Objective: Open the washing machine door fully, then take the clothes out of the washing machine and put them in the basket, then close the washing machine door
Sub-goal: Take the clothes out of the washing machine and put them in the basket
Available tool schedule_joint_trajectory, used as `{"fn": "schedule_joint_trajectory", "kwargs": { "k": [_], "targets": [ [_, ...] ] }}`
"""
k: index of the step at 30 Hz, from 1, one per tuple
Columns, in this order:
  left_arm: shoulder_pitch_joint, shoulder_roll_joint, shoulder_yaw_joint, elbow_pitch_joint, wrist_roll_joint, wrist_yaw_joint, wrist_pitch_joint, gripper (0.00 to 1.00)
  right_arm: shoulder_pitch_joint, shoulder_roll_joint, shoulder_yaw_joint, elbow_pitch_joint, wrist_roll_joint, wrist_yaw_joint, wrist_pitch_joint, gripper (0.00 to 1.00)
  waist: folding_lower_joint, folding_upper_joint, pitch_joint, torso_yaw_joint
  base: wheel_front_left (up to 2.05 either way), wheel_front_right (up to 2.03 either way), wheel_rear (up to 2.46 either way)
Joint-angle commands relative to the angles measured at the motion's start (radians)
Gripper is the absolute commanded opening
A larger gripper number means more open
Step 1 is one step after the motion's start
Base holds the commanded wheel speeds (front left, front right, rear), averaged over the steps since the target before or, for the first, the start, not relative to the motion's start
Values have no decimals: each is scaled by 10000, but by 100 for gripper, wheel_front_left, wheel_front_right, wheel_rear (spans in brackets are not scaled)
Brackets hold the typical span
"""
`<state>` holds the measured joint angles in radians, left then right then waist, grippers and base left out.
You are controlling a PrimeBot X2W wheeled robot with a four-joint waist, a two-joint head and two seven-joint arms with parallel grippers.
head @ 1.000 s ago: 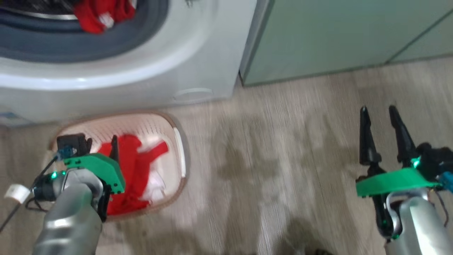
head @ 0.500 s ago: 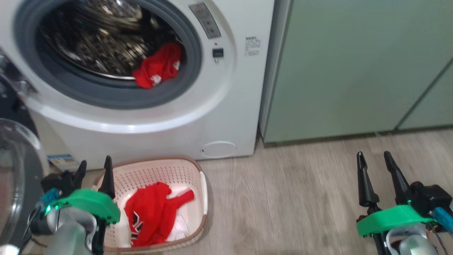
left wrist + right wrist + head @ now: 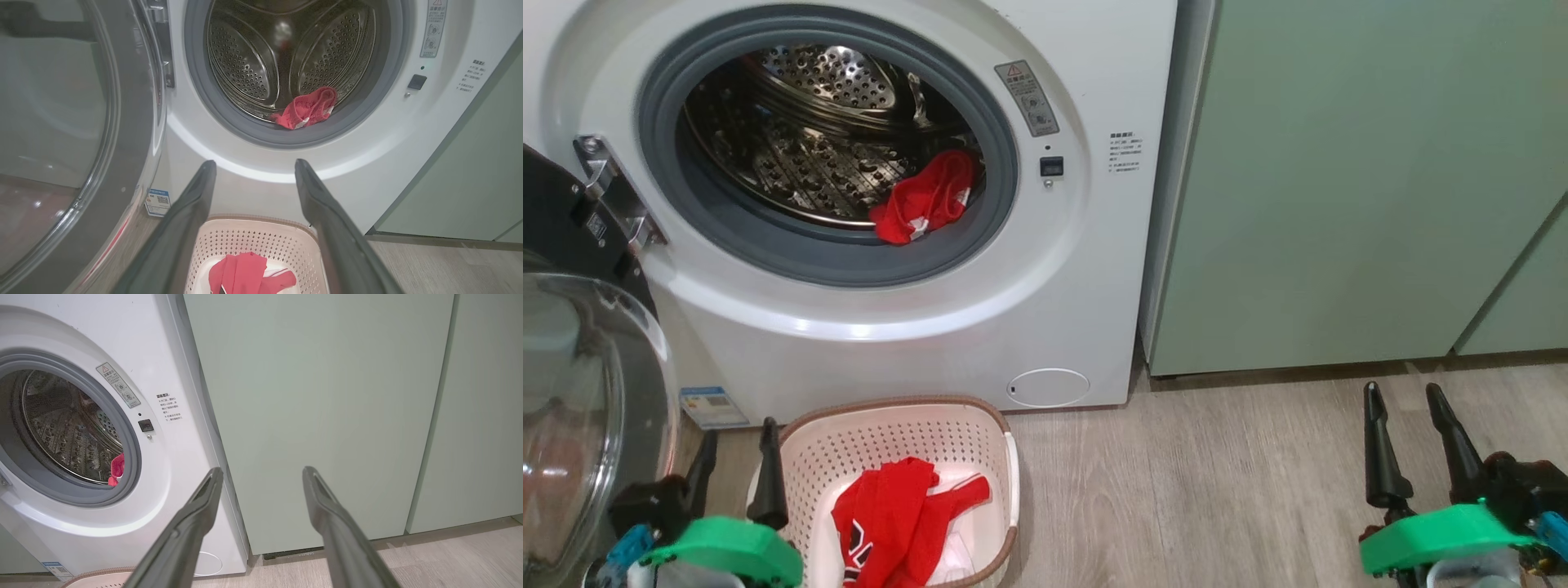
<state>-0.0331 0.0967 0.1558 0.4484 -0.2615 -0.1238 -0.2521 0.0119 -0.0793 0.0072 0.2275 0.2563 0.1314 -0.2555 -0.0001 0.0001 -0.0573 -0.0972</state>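
The white washing machine [image 3: 1086,269] takes up the upper left of the head view. Pale green cabinets [image 3: 1339,188] stand just beside it on the right, and a wood-look floor [image 3: 1217,474] runs below. The washing machine door [image 3: 596,384] stands wide open at the far left, its black rim and clear bulging window just beside the left gripper [image 3: 740,431]. On the floor, close against the machine's front, sits the basket [image 3: 882,445]. Some of the clothes [image 3: 890,514] lie inside it as a red heap with white trim. One more red garment [image 3: 923,200] lies at the lower right of the steel drum, resting against the grey gasket [image 3: 792,253].

The left gripper's jaws are spread wide and hold nothing. In the head view it sits low at the basket's left side, one finger overlapping the rim in the picture. In the left wrist view the two fingers frame the basket below. The red garment shows in the drum above and beyond the gap between the tips, well apart from them.

The right gripper [image 3: 1403,389] is likewise spread with nothing between its jaws. It is over bare floor in front of the cabinets, well apart from the basket and the drum. In the right wrist view its fingers point at a cabinet face, and the red garment is a small sliver at the drum's edge far to the left.
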Motion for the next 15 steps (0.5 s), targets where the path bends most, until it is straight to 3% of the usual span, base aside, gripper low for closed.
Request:
{"fn": "schedule_joint_trajectory", "kwargs": {
  "k": [1,15],
  "targets": [
    [-262,68,499,-455,103,-18,-97,100,-198,9,161,-376,17,-7,-63,100,1,-1,-1,14,0,0,0],
    [-280,-224,829,-613,333,-42,-97,100,-153,106,46,-350,-4,-7,-63,100,1,-1,46,70,0,0,0]
  ]
}}
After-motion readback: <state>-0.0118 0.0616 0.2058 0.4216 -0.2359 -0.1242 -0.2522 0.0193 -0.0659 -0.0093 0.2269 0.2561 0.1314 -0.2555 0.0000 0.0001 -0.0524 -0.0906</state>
